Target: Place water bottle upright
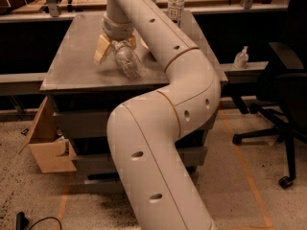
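My pincer point(116, 50) hovers over the table point(72, 61), closing on the water bottle point(128, 62) — bottle's long axis slants down toward me, not yet upright.

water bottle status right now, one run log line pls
claw: over grey table, closing on water bottle | bottle: tilted, not yet upright | taller bottle: upright, background
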### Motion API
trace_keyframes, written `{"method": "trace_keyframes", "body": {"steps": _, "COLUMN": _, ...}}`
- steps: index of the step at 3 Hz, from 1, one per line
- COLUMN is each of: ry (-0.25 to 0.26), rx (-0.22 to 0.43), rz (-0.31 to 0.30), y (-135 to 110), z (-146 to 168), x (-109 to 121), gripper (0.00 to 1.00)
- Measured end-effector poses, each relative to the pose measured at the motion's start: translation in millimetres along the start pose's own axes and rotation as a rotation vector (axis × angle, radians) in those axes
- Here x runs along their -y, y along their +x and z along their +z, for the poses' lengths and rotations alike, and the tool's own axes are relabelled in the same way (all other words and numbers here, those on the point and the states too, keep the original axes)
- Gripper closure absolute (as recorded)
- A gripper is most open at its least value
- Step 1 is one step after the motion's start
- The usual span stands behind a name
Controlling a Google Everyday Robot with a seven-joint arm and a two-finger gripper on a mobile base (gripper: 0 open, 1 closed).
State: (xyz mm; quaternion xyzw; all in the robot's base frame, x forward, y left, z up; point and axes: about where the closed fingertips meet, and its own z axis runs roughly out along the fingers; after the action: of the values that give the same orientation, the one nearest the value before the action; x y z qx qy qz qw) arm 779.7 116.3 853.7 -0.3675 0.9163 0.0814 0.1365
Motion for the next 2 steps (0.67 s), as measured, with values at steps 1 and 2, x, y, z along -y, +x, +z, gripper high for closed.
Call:
{"method": "trace_keyframes", "body": {"steps": 1, "ry": 0.070, "rx": -0.056, "rz": 0.017, "y": -4.8, "z": 16.1, "x": 0.0, "gripper": 0.42}}
{"method": "trace_keyframes", "body": {"steps": 2, "ry": 0.113, "rx": -0.085, "rz": 0.020, "y": -6.6, "z": 22.8, "x": 1.4, "gripper": 0.64}}
